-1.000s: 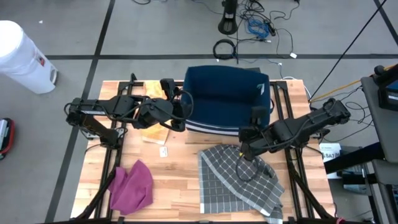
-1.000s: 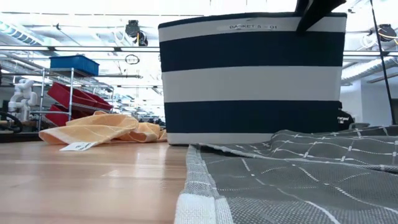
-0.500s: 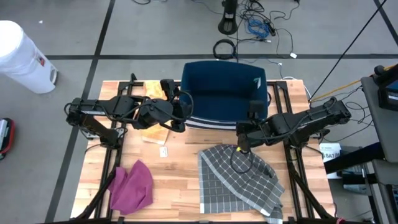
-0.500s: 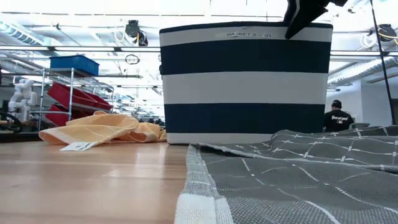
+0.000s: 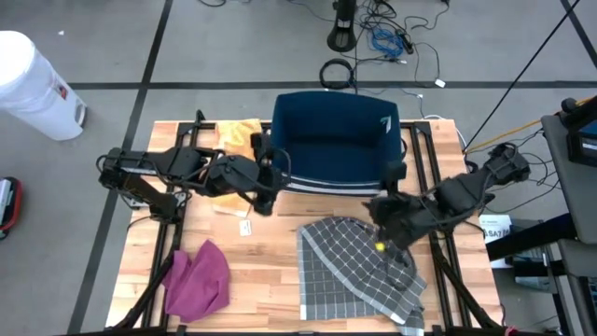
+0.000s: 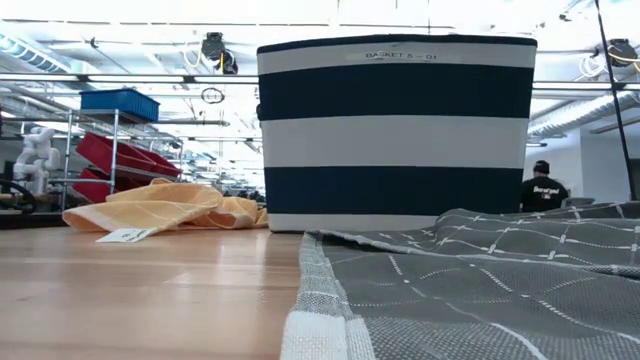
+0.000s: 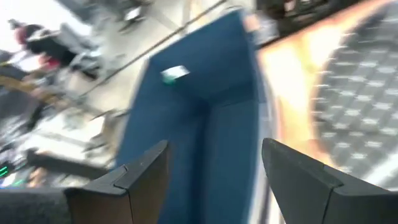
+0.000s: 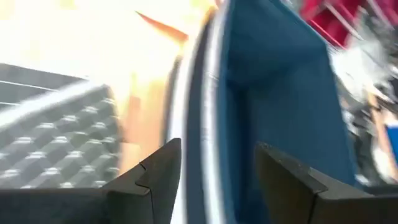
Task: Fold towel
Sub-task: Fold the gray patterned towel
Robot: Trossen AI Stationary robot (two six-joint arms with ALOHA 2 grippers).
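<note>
The right arm has swung off the basket [image 5: 336, 138]: the right gripper [image 5: 384, 245] hangs open over the grey towel [image 5: 359, 271] on the bench [image 5: 266, 271], left gripper [image 5: 264, 196] open nearby, so a shallow pinch could bunch it.

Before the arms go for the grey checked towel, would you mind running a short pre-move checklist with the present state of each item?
1. Left gripper open and empty: ok.
2. Right gripper open and empty: ok.
3. Grey checked towel lying spread on the table: not ok, its right edge is rumpled.
4. Right gripper over the towel: ok, above its upper right part.
5. Striped basket off the towel: ok, bare table shows between them.
6. Magenta cloth and orange cloth apart from the towel: ok.
</note>
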